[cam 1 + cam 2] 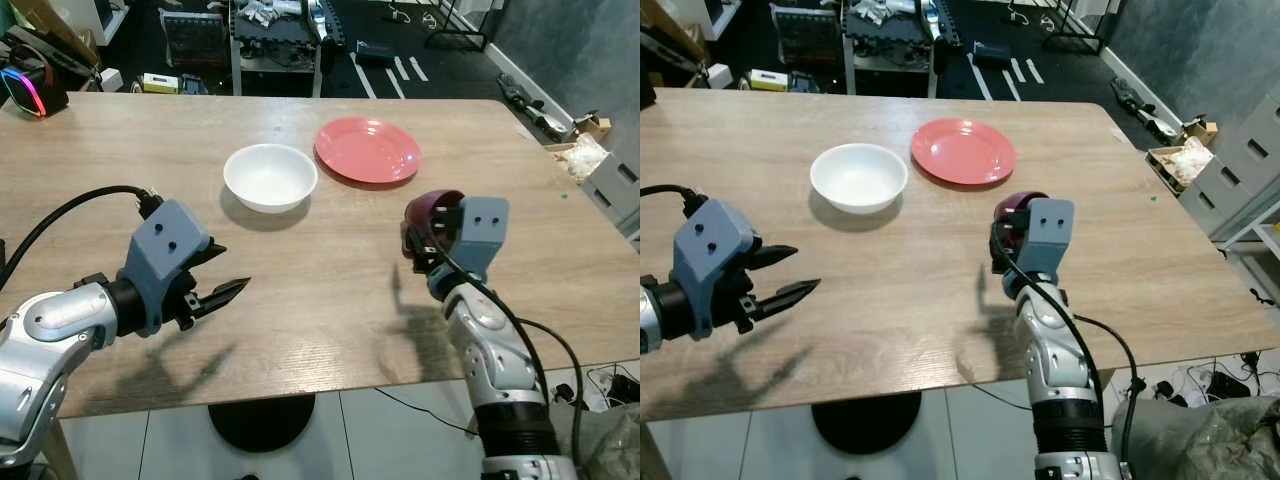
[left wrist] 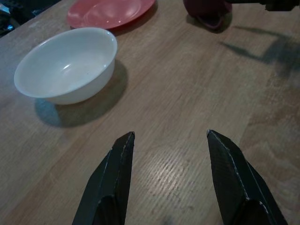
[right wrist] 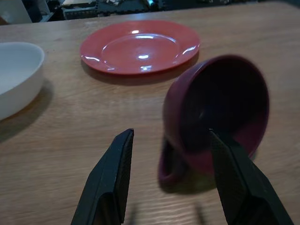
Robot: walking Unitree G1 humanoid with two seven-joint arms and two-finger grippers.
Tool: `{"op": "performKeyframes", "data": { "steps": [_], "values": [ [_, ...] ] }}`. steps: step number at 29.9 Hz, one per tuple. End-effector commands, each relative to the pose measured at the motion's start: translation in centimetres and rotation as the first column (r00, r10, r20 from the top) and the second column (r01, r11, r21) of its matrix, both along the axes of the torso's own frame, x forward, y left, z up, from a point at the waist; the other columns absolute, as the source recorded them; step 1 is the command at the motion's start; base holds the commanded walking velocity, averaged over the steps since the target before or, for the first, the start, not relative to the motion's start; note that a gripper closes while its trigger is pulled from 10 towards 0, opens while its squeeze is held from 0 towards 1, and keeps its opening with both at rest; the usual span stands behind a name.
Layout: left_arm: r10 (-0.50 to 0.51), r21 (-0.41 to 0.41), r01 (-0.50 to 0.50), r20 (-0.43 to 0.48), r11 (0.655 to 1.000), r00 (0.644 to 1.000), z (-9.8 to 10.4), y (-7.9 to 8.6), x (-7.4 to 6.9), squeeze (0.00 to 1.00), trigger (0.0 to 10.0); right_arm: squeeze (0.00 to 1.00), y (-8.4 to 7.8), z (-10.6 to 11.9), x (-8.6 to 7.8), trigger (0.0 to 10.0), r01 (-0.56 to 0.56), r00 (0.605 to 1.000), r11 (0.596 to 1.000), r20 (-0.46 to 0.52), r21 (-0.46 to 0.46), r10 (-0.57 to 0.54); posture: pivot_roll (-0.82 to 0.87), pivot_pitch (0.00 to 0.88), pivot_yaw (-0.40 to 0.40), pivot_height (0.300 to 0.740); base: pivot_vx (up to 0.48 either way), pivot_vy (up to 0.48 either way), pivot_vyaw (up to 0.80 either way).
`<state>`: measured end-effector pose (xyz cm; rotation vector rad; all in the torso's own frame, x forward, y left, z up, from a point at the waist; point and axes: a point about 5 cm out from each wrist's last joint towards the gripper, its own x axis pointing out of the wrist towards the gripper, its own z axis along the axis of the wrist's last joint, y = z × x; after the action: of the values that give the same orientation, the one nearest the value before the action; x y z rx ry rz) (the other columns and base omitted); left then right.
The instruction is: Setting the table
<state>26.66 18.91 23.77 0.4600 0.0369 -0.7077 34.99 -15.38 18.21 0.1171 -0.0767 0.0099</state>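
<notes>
The wooden tabletop (image 1: 300, 300) has wide bare room along its near edge and left half. A red plate (image 1: 368, 149) lies toward the far edge, the white bowl (image 1: 270, 176) just beside it. A maroon cup (image 3: 215, 112) is tilted on its side at the right claw (image 3: 168, 154), whose fingers stand apart. The left claw (image 2: 168, 140), fingers apart, hovers over bare wood near the bowl
</notes>
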Motion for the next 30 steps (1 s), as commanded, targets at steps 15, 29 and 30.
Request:
{"op": "performKeyframes", "data": {
  "steps": [15, 29, 30],
  "values": [
    [-0.063, 0.005, 0.063, -0.005, 0.998, 0.998, 0.3, -0.3, 1.3, 0.0, 10.0, 0.0, 1.3, 0.1, 1.9, 10.0, 0.029, 0.997, 1.0, 0.067, -0.007, -0.029, 0.15, 0.147, 0.02, 0.74, 0.0, 0.0, 0.0],
    [-0.124, -0.013, 0.124, -0.009, 0.992, 0.992, -0.1, -2.2, 3.5, 0.0, 10.0, 0.0, 2.1, -0.5, 3.2, 10.0, 0.038, 0.998, 0.999, 0.059, -0.039, -0.036, 0.15, 0.164, 0.02, 0.74, 0.0, 0.0, 0.0],
    [-0.126, -0.021, 0.126, 0.001, 0.992, 0.992, 0.2, -2.2, 3.5, 0.0, 10.0, 0.0, 2.1, 0.6, 3.1, 10.0, 0.03, 0.995, 0.999, 0.096, -0.015, -0.028, 0.15, 0.166, 0.02, 0.74, 0.0, 0.0, 0.0]
  ]
}}
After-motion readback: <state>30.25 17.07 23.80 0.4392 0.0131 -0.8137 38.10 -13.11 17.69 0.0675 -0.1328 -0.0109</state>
